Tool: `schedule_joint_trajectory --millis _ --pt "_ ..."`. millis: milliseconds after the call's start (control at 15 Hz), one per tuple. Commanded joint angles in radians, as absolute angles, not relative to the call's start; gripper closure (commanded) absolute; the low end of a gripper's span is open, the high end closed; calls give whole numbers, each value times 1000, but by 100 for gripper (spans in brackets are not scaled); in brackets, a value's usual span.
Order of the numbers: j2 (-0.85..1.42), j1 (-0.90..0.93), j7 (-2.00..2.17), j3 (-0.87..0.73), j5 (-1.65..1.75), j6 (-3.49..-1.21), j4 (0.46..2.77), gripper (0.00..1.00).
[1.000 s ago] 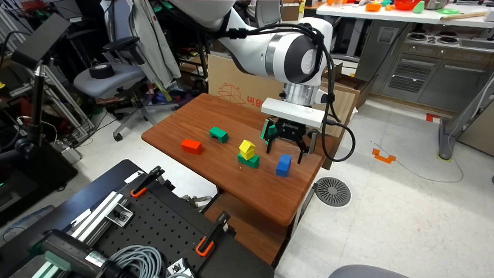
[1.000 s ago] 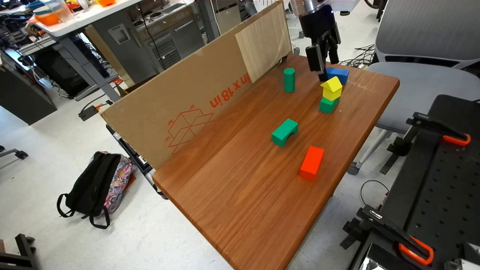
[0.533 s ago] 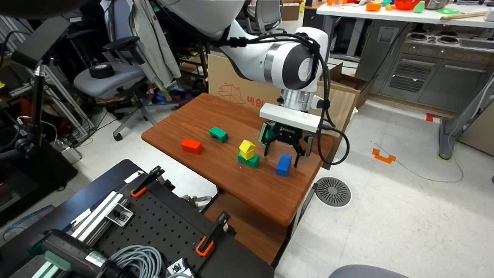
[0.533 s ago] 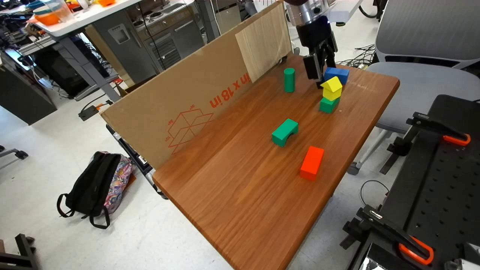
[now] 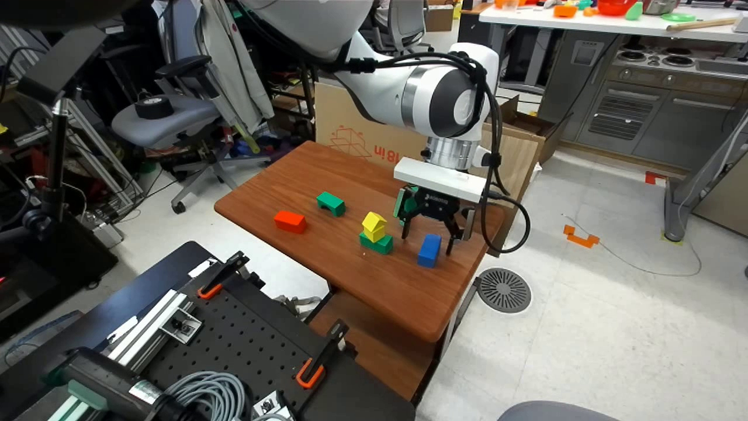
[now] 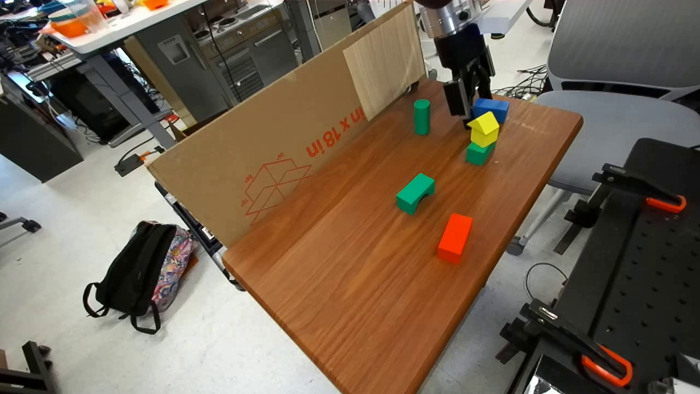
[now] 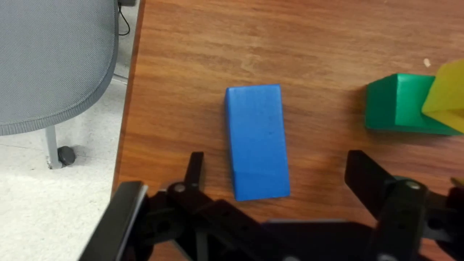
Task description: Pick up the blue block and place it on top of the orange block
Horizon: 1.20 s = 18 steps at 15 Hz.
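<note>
Blue block (image 7: 258, 143): laid on the bench (image 6: 339, 273), near the yellow blocks (image 6: 484, 131).
Orange block (image 6: 455, 237): laid on the yellow blocks' opposite side, well apart.
Jaws: held apart, on the blue block's side of the yellow blocks.

I'm seeing a solid-blue block (image 7: 259, 143), an orange-red block (image 6: 455, 238), a brown wood-grained table (image 6: 339, 279) and a black gripper (image 7: 274, 155).

"Anything legible?"
"Red 'in x 18in' on the cardboard sheet (image 6: 298, 123) along the table (image 6: 350, 262); figures by its box drawing (image 6: 277, 183) are too small."
"And above the table?"
"'ROBOTIQ' on the gripper (image 5: 426, 244), in blurred white letters."
</note>
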State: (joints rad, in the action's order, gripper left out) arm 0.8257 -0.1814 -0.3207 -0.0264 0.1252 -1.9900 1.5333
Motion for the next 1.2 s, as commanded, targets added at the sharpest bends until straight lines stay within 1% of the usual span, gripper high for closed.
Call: schedule_joint_trajectory --millis 0,67,400,467,533,867,1133 --pt "823 -185 -293 -34 107 -1986 1530 32" --pt "824 -184 -288 -36 107 -1985 1529 42" --pt "803 -184 -253 -44 96 -1961 1525 79" --pt "790 -184 -242 -45 91 -1966 1535 88" --pt "775 -184 -237 -43 84 -1971 1549 92" --pt "643 -155 -258 -36 106 -2030 1651 92" --pt "494 -67 -247 -36 213 -2060 1741 92"
